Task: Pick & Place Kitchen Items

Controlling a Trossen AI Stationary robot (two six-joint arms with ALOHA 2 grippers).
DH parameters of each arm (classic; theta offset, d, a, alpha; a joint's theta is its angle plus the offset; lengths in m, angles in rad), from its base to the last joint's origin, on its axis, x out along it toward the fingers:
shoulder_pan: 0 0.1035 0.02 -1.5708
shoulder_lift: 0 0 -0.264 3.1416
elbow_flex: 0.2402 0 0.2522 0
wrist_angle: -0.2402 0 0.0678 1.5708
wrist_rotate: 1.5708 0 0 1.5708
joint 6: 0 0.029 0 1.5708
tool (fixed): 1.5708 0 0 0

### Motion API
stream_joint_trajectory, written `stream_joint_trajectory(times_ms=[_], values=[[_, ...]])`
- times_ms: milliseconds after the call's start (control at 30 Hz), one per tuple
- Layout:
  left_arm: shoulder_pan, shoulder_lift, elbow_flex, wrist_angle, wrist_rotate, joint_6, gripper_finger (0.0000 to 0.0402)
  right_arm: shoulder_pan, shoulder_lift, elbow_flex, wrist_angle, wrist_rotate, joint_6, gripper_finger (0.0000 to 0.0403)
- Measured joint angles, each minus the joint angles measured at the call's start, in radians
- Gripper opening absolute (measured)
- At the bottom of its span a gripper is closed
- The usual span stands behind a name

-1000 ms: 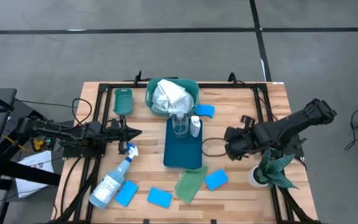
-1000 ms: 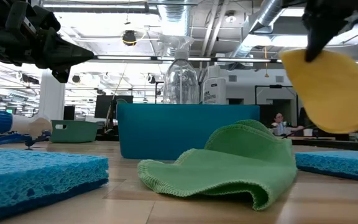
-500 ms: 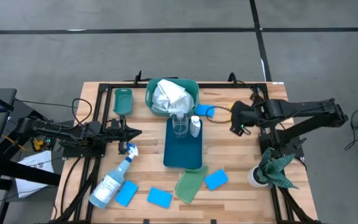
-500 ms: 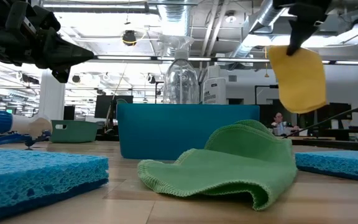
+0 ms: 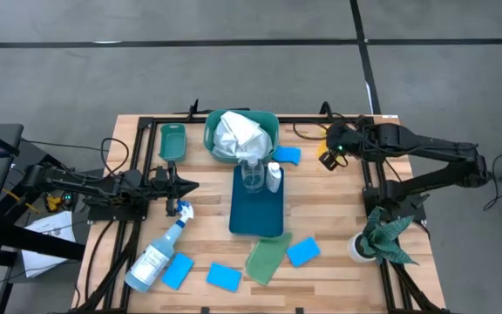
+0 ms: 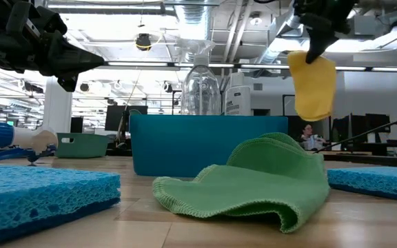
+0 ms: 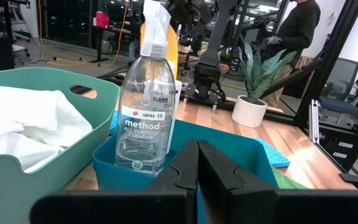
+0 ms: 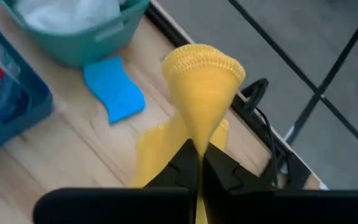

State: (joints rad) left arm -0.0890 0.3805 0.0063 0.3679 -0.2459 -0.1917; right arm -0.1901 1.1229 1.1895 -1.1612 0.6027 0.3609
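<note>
You're seeing a matt wooden table; porous sponges; a ribbed green cloth; a glossy clear plastic bottle.

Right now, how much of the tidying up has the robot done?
Partly done, it seems. A white cloth already sits in the teal basket, and two bottles stand in the blue tray. In hand: the right pincer holds a yellow cloth up in the air. Left on the table: the green cloth, four blue sponges and the spray bottle. The left pincer waits.

yellow cloth, teal basket
</note>
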Motion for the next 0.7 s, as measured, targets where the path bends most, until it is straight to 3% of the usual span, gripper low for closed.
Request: stream_joint_trajectory(times_ms=[700], values=[[0.0, 0.0, 0.0, 0.0, 0.0, 0.0, 0.0, -0.247, 0.042, -0.062, 0.518, -0.157, -0.207, 0.0]])
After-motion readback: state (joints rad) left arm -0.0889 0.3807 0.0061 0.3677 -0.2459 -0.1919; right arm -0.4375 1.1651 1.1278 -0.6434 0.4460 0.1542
